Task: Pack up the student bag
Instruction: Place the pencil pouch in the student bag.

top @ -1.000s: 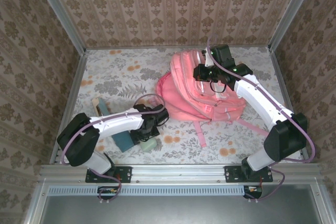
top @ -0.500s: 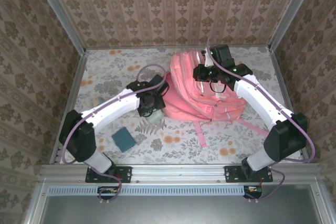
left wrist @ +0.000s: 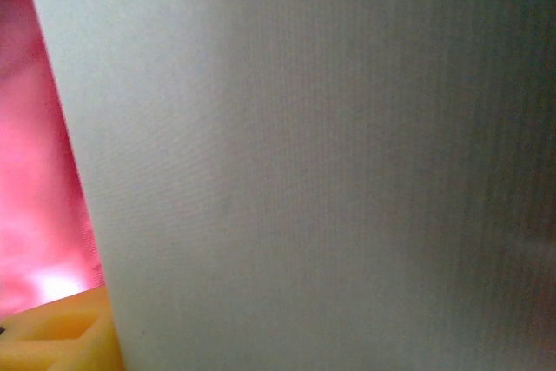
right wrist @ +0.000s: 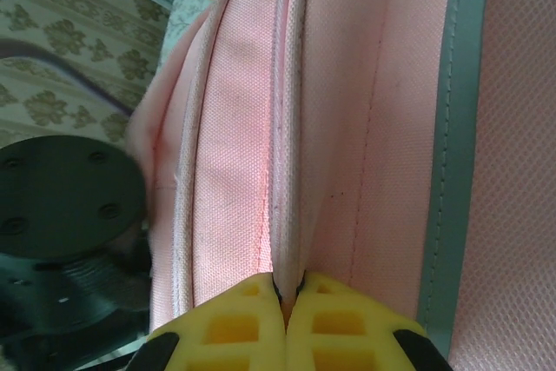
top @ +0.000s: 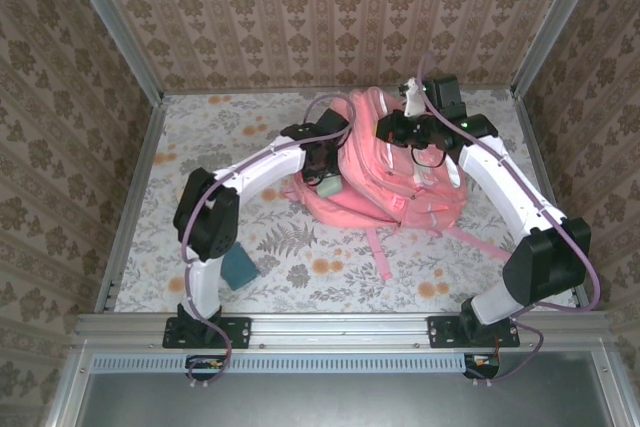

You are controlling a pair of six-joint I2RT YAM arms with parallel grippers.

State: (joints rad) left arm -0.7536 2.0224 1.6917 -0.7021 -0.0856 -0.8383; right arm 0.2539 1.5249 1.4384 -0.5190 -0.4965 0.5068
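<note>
— Where's the student bag [top: 400,187]?
— Just right of the tabletop's centre. My right tool [right wrist: 293,288] is pinched tight on its seam [right wrist: 291,171]; my left tool [top: 325,175] clasps a pale block [left wrist: 304,162], jaws wide, at the bag's mouth.
— Risk?
— If that seam slips free, the mouth likely collapses and the block jams against fabric.

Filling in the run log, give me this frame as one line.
step: packing | left gripper: holds pale block at student bag | right gripper: pinching bag seam | teal pad: on table
</note>
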